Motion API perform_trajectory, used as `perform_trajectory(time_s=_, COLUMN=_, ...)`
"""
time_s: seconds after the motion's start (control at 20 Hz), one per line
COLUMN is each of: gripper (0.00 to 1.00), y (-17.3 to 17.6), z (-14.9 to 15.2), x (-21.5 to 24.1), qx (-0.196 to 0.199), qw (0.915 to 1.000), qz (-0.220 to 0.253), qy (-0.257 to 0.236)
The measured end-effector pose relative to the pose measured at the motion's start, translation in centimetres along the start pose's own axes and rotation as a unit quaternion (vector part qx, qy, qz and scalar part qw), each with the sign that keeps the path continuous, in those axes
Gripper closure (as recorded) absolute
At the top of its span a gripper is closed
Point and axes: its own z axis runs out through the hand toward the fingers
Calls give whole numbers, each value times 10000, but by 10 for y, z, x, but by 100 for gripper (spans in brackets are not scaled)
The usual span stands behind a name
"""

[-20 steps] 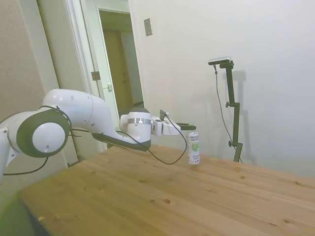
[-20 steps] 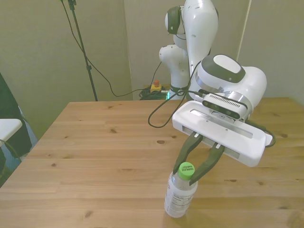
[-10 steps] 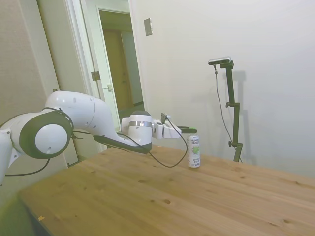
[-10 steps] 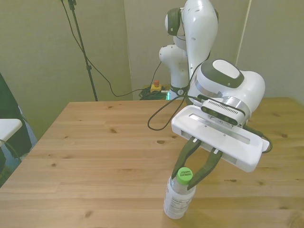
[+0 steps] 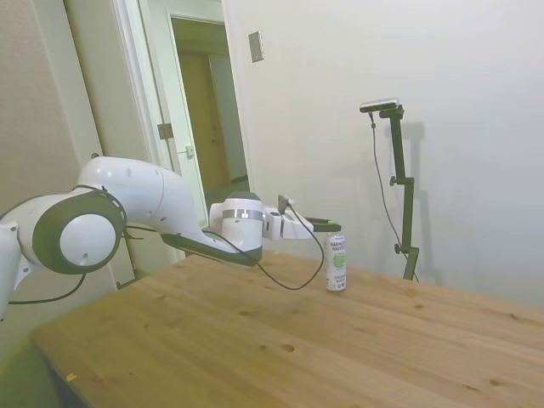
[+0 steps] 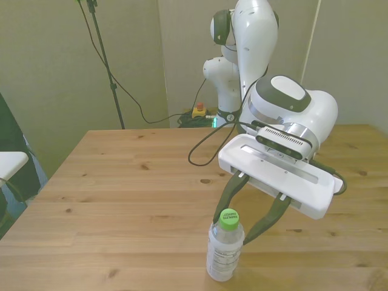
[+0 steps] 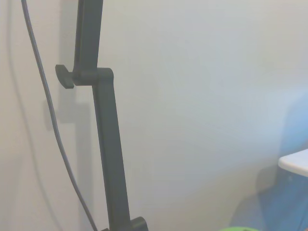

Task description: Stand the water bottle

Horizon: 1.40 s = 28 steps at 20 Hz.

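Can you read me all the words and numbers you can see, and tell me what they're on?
Water bottle label: dark print, too small and blurred to read.
Green cap: faint marks, unreadable.
In the side view the label shows green markings, also unreadable.
No other words or numbers show.

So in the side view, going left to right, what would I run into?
White arm → open end effector → upright water bottle, standing on the wooden table.

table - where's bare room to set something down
Bare wood spans the table across the front view's left, from the near edge to the far edge. The only crowded spot is near the front edge, where the upright water bottle stands between the open gripper fingers.
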Motion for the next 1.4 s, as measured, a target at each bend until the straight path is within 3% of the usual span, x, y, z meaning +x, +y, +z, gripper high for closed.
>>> perform_trajectory(time_s=0.4, gripper=0, y=10, z=-35, x=17, qx=-85, qw=9997, qz=-65, qy=-233)
perform_trajectory(time_s=0.6, gripper=0, y=44, z=-69, x=26, qx=-356, qw=9957, qz=-104, qy=-846)
perform_trajectory(time_s=0.75, gripper=0, y=53, z=-104, x=61, qx=-559, qw=9883, qz=-84, qy=-1414)
perform_trajectory(time_s=1.05, gripper=0, y=90, z=-170, x=92, qx=-1051, qw=9619, qz=-504, qy=-2474)
perform_trajectory(time_s=1.4, gripper=0, y=110, z=-213, x=83, qx=-1411, qw=9135, qz=-937, qy=-3698)
